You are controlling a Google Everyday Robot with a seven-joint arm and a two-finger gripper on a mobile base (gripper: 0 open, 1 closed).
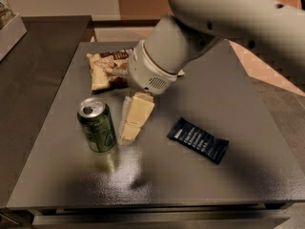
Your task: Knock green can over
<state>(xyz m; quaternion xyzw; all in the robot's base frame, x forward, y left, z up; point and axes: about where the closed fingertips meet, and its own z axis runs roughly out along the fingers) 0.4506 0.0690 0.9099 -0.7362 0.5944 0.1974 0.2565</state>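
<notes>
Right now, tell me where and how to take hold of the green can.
Probably best to grip the green can around its mid-body, across the round side wall, since it stands upright with its sides free. Come from its right in the camera view, where the end effector hangs close beside it.

Dim light, tabletop (228,94) glare, probable shadow below end effector (129,133) beside green can (97,126)

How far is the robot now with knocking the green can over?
Done: the gripper is low over the table, close beside the green can, on its dark blue wrapper side. In hand: lining up the push; the can stands upright. Left: tip it until it lies down.
</notes>
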